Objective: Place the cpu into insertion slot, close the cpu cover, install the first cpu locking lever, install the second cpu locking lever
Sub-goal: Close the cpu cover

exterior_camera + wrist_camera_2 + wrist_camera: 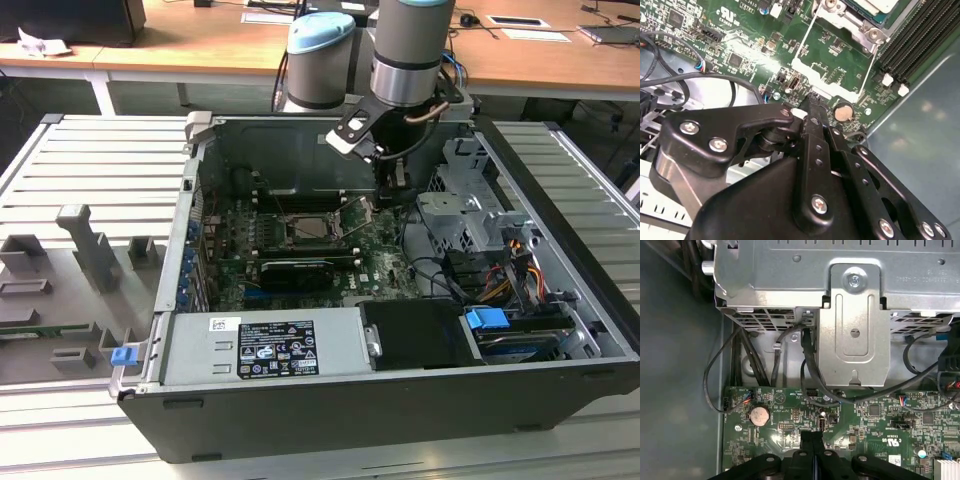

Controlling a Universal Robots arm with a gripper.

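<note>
The case (pixel 300 400) lies open on a slatted table (pixel 80 170). The arm (pixel 410 50) reaches down into it. The gripper (pixel 392 190) hangs low over the board (pixel 385 262), near the board's edge by the drive cage (pixel 470 215) and to the exterior view's right of the slot (pixel 338 238). The cpu (pixel 316 228) lies flat in the slot, about mid-board and apart from the gripper.

In the second wrist view the gripper (pixel 812 100) has its fingers (pixel 815 135) pressed together with nothing between them. The tips are just above the board, close to a coin cell (pixel 842 112). The cpu's pale face (pixel 875 4) sits in the slot, beside the memory slots (pixel 920 35). The silvery cover is open, not locked down.

In the first wrist view the fingertips (pixel 809 440) meet along a thin line and hold nothing. They are over the board's edge strip, with the coin cell (pixel 759 415) near them. Black cables (pixel 810 365) run from the cage (pixel 855 315) down to the board.
</note>
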